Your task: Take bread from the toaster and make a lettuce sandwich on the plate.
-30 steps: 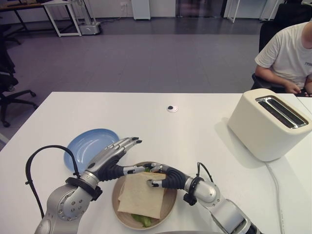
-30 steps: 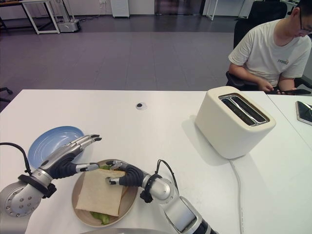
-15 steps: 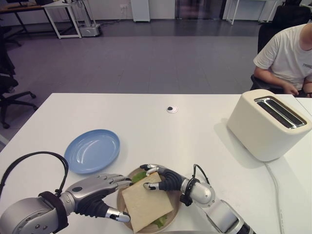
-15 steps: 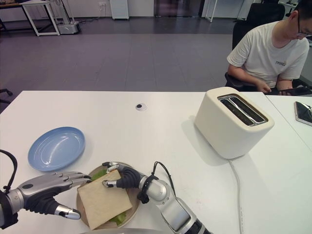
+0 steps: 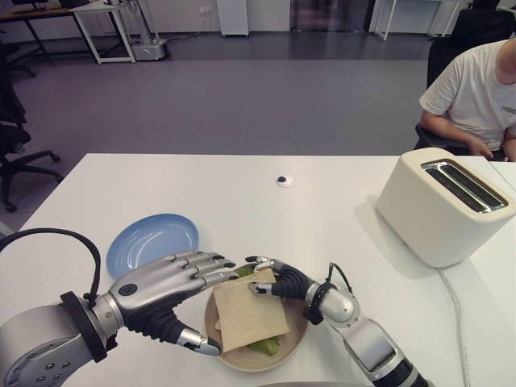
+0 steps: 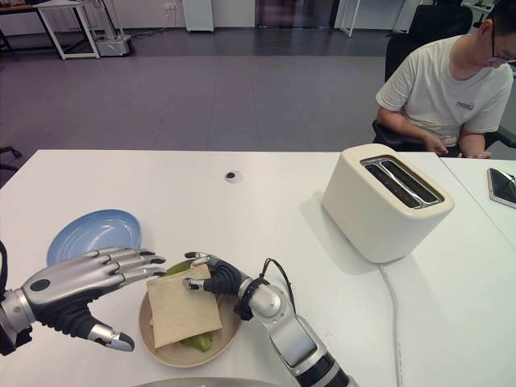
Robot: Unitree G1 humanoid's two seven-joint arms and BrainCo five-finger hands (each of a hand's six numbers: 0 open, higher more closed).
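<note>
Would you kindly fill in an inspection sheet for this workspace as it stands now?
Surface: white table, looks clean.
Job's things: bread slice lies over lettuce on the beige plate; toaster at far right, no bread sticking out.
Clutter: blue plate left of the beige one; small round disc mid-table; phone at far right.
Hands: left hand open, fingers spread beside the beige plate; right hand pinches the bread slice's far corner.
Cables: toaster cord runs toward the near edge; black cable loops at near left.
Surroundings: grey floor, office chair at left.

tan bread (image 5: pixel 248 313), grn lettuce (image 5: pixel 264 347), cream toaster (image 5: pixel 431 216)
</note>
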